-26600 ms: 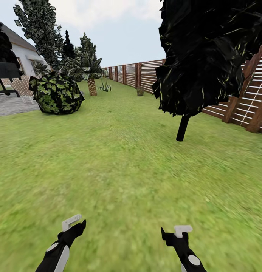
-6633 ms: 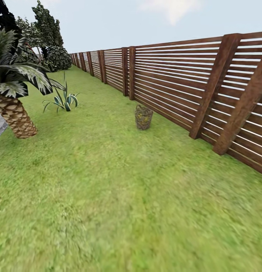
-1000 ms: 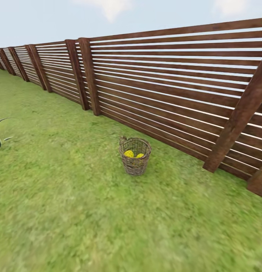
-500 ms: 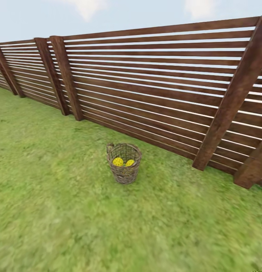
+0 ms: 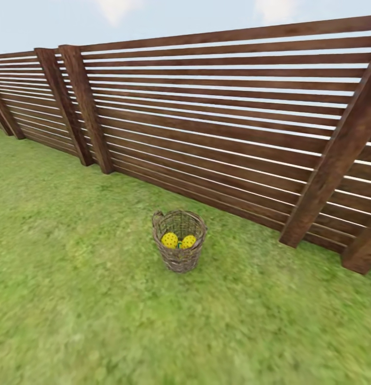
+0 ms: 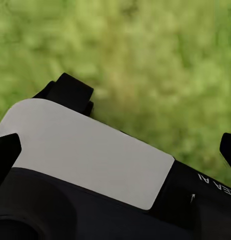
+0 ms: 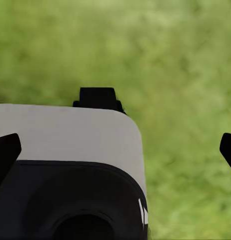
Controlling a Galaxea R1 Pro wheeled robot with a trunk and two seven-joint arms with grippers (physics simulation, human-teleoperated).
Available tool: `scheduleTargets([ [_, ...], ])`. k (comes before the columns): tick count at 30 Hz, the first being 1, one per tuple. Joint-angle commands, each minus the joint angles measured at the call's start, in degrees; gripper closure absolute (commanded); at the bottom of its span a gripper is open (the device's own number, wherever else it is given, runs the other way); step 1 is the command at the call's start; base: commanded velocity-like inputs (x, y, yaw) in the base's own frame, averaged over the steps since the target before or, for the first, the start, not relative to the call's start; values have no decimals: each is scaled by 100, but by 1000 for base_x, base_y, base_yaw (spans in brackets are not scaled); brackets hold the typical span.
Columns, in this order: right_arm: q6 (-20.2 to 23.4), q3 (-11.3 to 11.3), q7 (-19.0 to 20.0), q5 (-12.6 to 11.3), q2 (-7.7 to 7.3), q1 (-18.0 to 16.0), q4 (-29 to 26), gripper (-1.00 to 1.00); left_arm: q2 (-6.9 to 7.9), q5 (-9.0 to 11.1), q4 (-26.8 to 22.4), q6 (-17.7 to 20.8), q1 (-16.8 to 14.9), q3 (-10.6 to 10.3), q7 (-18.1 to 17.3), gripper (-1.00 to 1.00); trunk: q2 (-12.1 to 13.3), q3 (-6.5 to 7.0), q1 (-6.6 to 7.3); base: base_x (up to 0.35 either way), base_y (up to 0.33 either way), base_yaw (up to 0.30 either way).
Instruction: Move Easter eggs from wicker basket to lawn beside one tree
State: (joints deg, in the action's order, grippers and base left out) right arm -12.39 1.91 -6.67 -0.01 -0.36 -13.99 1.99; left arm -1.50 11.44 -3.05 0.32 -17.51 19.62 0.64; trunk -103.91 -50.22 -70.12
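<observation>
Your wicker basket (image 5: 179,240) sits on the lawn (image 5: 73,299) at twelve o'clock, two Easter eggs (image 5: 178,240) showing inside; a third, if there, is hidden. The fence (image 5: 217,123) stands close behind, from ten to three o'clock: drive in too far and you may tip the basket. Each wrist view shows fingertips spread wide, both hands released and empty.

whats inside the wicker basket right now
Two yellow Easter eggs show inside the wicker basket on the lawn. Its woven wall hides anything lower, so a third egg cannot be confirmed.
</observation>
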Motion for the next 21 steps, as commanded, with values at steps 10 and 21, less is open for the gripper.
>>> scheduleTargets([
  [10, -27, 27, -1, 9, -15, -7, 32, -100, -7, 51, -3, 3, -3, -14, 7, -100, -2, -9, -3, 309, 176, 9],
  [21, -35, 29, 53, 322, -5, -9, 30, -100, -9, 34, -3, 3, -5, -20, 7, -100, -2, -9, -3, 325, 14, -35],
])
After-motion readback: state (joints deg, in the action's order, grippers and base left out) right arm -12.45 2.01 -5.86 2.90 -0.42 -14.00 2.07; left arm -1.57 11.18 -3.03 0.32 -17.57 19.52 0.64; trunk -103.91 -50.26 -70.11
